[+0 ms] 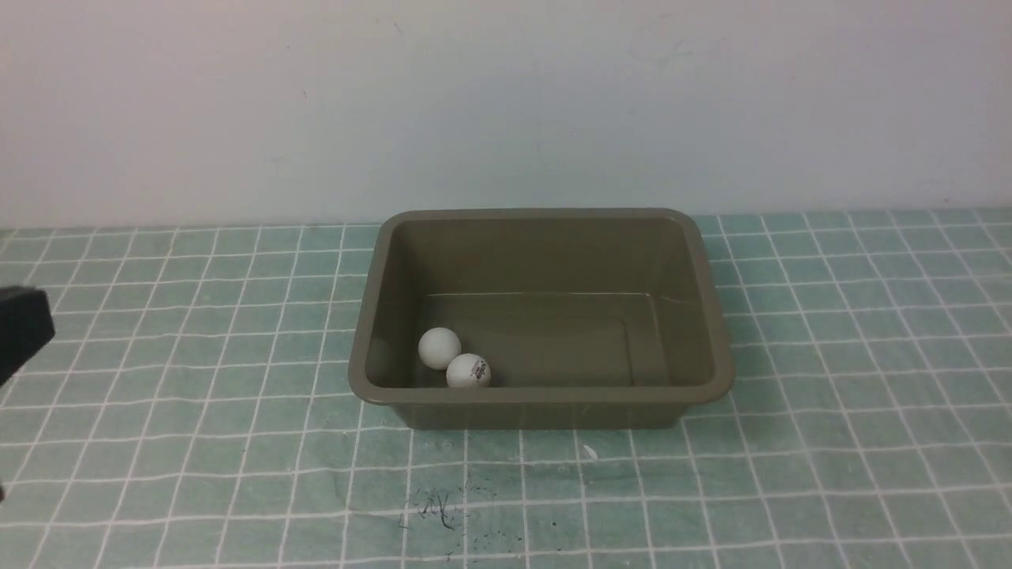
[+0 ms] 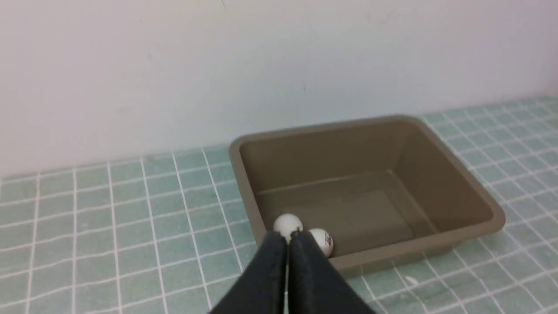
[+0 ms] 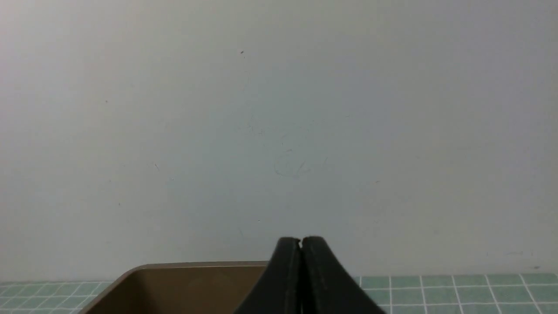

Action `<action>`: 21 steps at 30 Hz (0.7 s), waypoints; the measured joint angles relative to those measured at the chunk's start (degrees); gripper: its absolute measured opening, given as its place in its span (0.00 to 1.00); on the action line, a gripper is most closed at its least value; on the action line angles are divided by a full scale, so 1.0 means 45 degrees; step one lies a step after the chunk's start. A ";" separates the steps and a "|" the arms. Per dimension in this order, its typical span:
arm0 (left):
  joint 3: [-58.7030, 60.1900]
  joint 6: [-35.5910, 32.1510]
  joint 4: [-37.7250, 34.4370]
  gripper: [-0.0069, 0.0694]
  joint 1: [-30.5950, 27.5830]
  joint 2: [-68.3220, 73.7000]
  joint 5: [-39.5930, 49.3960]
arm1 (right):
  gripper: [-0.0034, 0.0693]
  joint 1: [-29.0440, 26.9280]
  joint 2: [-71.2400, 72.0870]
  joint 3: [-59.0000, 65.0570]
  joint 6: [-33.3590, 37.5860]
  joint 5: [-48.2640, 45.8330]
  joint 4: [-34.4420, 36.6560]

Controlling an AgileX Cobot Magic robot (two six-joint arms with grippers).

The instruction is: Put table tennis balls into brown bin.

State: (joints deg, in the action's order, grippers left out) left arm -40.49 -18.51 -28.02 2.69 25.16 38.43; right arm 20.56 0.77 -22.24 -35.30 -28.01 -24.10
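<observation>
Black fingers of your left gripper (image 2: 287, 237) are pressed tight together on nothing, aimed from the near left at the brown bin (image 1: 538, 401). Your right gripper (image 3: 301, 240) is closed and empty too, facing the wall (image 3: 279, 131). Two table tennis balls (image 1: 439, 348) — the plain ball (image 2: 285, 221) and the logo ball (image 2: 323, 241), touching — sit in the bin's near-left corner. From the front you get only a black sliver of the left arm (image 1: 22, 328) (cut off at the left edge).

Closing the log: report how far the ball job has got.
Done: the plain white plastic ball and the logo-printed white plastic ball lie inside the rectangular olive-brown plastic bin. In hand: nothing; left tool and right tool are shut, empty. Left: no visible step.
</observation>
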 joint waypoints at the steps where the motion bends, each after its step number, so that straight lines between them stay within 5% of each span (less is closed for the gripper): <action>1: 0.0541 0.0000 -0.0091 0.08 0.0000 -0.0598 -0.0116 | 0.03 0.0000 0.0000 0.0000 0.0000 -0.0090 -0.0010; 9: 0.2550 0.0000 -0.0197 0.08 0.0000 -0.3845 0.0078 | 0.03 0.0000 0.0000 0.0000 -0.0055 -0.0206 -0.0010; 21: 0.3383 -0.0664 0.0439 0.08 0.0000 -0.4595 0.0218 | 0.03 0.0000 0.0000 0.0000 -0.0086 -0.0242 -0.0010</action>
State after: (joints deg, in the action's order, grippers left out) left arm -25.27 -21.49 -26.05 2.69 4.48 39.41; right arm 20.56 0.77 -22.24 -35.68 -29.10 -24.14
